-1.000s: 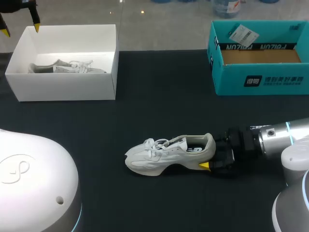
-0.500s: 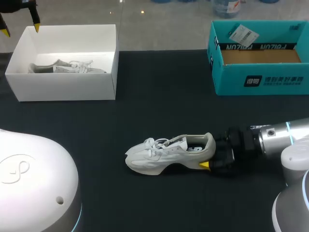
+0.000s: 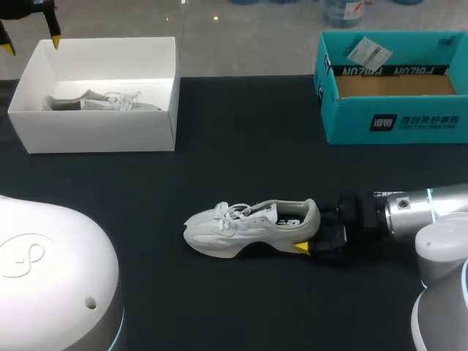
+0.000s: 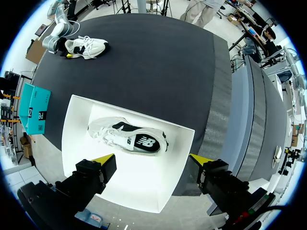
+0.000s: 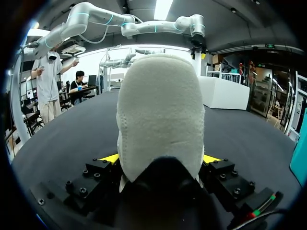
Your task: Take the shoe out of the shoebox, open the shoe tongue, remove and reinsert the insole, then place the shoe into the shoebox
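The table (image 3: 248, 153) is wide with a matte black top, and a grey band (image 4: 218, 96) runs along one edge.

Shoe (image 3: 248, 228) mid-table; shoebox (image 3: 102, 136) far left (second shoe (image 3: 99, 102) inside).

You have two shoes to count: a loose shoe (image 3: 248, 228) clasped at the heel between the fingers of your right hand (image 5: 160, 158), and a boxed shoe (image 4: 127, 136) directly under your left hand (image 4: 152, 158), whose fingers stand wide apart. There are two boxes: a white box (image 3: 102, 135) around that second shoe, and a teal box (image 3: 395, 121) well apart from your right hand. One paper tag (image 3: 369, 53) lies in the teal box. That makes two hands over one table (image 3: 241, 146).
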`<state>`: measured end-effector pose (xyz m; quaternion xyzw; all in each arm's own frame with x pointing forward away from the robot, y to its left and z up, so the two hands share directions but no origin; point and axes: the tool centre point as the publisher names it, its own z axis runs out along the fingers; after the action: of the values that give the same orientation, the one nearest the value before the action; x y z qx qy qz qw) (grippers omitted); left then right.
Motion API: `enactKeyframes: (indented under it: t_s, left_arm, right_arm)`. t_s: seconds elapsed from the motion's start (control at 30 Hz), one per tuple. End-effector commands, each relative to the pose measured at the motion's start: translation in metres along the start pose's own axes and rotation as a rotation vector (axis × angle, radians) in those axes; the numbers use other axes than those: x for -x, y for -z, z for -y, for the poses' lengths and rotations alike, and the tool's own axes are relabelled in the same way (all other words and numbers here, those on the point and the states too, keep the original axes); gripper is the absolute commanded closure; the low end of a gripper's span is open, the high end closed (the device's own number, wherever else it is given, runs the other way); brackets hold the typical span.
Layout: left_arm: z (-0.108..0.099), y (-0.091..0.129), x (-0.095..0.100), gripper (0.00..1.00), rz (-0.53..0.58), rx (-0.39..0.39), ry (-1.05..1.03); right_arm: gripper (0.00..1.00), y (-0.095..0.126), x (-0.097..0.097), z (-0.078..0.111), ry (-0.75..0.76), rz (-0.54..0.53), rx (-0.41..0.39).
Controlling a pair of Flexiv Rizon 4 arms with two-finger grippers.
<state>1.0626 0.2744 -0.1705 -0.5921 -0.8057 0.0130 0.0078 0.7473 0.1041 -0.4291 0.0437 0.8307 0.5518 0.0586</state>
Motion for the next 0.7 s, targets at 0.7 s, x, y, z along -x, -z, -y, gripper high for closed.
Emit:
enactKeyframes:
  t_s: [0.7]
  left_arm:
    - [0.015,0.007,0.004,0.0,0.007,0.013,0.032]
  right_arm:
    - [1.0,-0.004,0.002,0.001,0.0,-0.003,-0.003]
